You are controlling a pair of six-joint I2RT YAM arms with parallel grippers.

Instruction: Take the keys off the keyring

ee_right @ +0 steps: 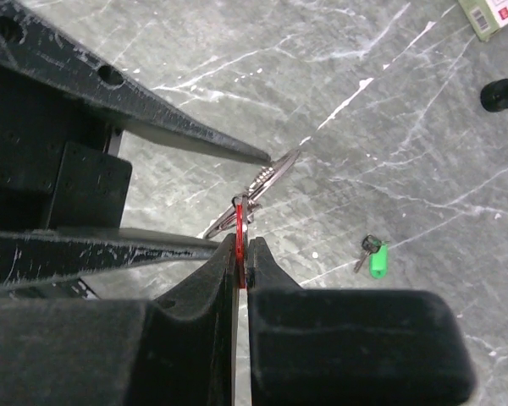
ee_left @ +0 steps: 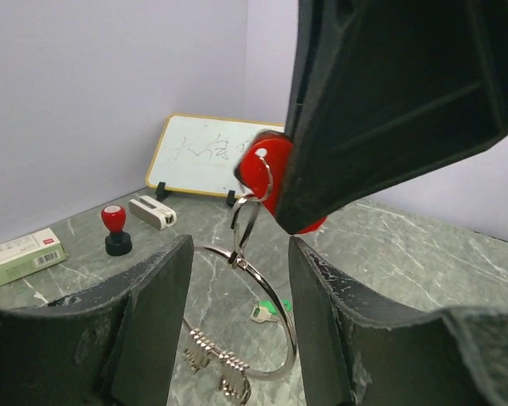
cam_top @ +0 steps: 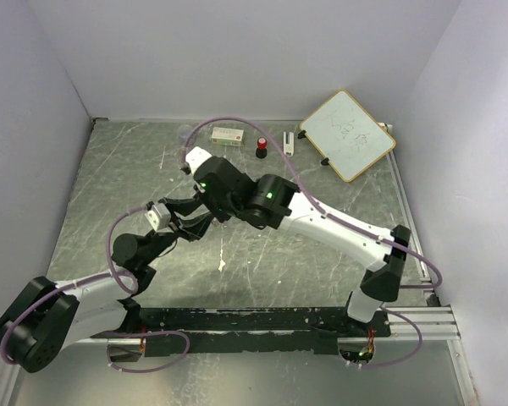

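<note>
The right end effector (ee_right: 241, 247) pinches the red key (ee_right: 239, 224) shut, and the keyring (ee_right: 267, 179) sits at its 1 o'clock, inside the open left end effector (ee_left: 240, 271).

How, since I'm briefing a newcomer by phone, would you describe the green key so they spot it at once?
Look at the grey marbled table and find the right gripper pinching the red key, which is on the keyring. Beside it the green key lies flat on the table. It alone has a green head and lies loose, held by no gripper.
</note>
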